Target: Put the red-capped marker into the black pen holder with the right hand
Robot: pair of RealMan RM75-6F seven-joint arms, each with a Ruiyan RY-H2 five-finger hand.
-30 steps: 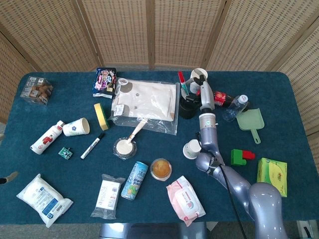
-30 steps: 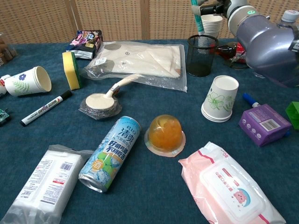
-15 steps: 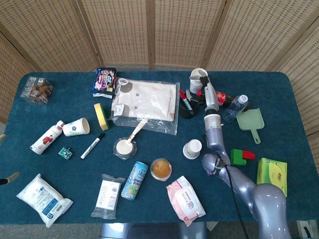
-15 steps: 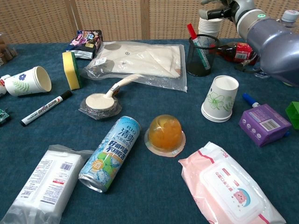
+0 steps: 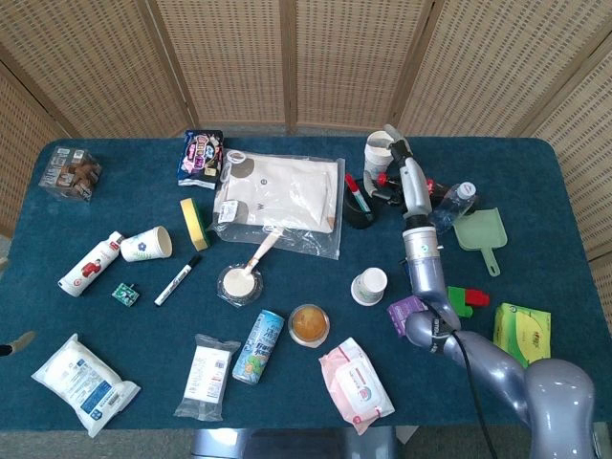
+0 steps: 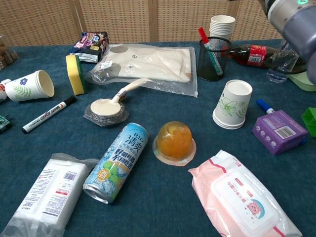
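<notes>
The red-capped marker (image 6: 209,50) is standing tilted inside the black pen holder (image 6: 213,60) near the tabletop's far edge. Your right hand (image 5: 396,164) is hovering beside it, fingers apart, holding nothing.

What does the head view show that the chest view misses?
Only the head view: the right robot hand, fingers spread and holding nothing, behind the black pen holder.
Only the chest view: the blue-capped marker beside the purple box.
Both: the red-capped marker leaning in the holder, the stacked paper cups, the RIO can and the black whiteboard marker.
</notes>
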